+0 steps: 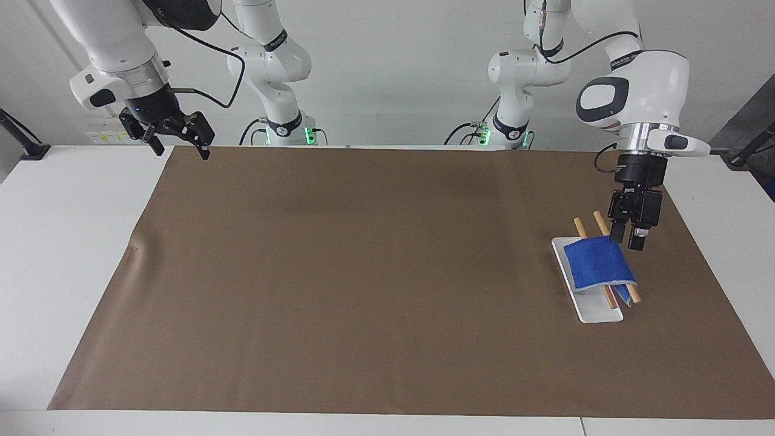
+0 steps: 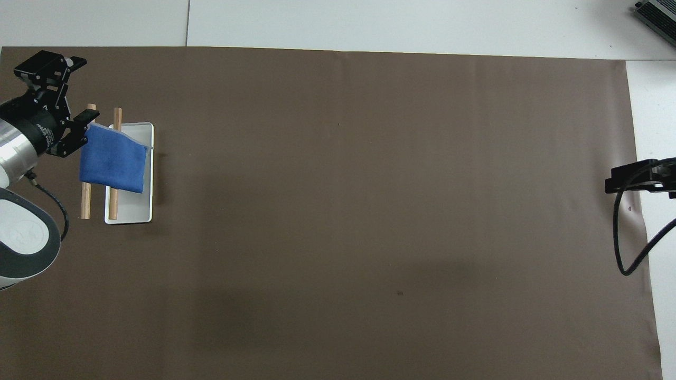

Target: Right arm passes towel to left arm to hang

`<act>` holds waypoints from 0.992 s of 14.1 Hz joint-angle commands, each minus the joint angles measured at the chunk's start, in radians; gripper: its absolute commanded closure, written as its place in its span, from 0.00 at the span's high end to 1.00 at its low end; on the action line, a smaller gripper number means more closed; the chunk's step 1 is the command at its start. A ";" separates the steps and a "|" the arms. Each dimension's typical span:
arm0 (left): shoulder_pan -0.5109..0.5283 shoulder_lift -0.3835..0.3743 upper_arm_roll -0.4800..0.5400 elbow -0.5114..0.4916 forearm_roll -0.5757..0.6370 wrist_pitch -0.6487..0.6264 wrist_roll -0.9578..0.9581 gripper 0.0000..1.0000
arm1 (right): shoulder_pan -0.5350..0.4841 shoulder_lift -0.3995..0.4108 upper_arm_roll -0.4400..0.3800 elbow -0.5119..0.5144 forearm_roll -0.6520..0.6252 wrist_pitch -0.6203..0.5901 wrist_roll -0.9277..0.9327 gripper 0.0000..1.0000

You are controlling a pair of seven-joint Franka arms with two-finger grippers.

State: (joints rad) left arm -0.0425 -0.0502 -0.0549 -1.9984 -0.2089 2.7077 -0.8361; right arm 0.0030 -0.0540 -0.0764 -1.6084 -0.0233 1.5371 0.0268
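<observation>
The blue towel (image 1: 598, 263) hangs folded over two wooden rods (image 1: 580, 227) that lie on a white tray (image 1: 596, 313) at the left arm's end of the table. It also shows in the overhead view (image 2: 112, 163). My left gripper (image 1: 626, 238) is open and empty. It hangs in the air over the towel's edge toward the left arm's end of the table, apart from the cloth, and shows in the overhead view (image 2: 62, 97) too. My right gripper (image 1: 177, 138) is open and empty, and it waits above the right arm's end of the mat.
A brown mat (image 1: 363, 272) covers most of the white table (image 1: 66, 254). In the overhead view the tray (image 2: 132, 214) and rods (image 2: 84, 203) lie near the mat's edge. A grey device (image 2: 657, 16) sits at the table corner farthest from the robots.
</observation>
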 commanded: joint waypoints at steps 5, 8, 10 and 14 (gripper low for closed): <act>-0.008 0.052 0.010 0.301 0.197 -0.470 0.320 1.00 | -0.003 -0.012 0.003 -0.007 0.000 -0.008 -0.015 1.00; -0.008 0.040 0.009 0.380 0.197 -0.719 0.614 1.00 | -0.005 -0.012 0.003 -0.007 0.000 -0.006 -0.015 1.00; -0.008 0.036 0.009 0.408 0.198 -0.817 0.713 1.00 | -0.003 -0.012 0.003 -0.007 0.000 -0.008 -0.015 1.00; -0.007 -0.018 0.009 0.412 0.194 -1.030 0.859 1.00 | -0.005 -0.012 0.003 -0.007 0.000 -0.008 -0.015 1.00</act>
State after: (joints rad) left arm -0.0432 -0.0308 -0.0529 -1.5976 -0.0323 1.7890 -0.0456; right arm 0.0031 -0.0540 -0.0764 -1.6084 -0.0233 1.5371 0.0268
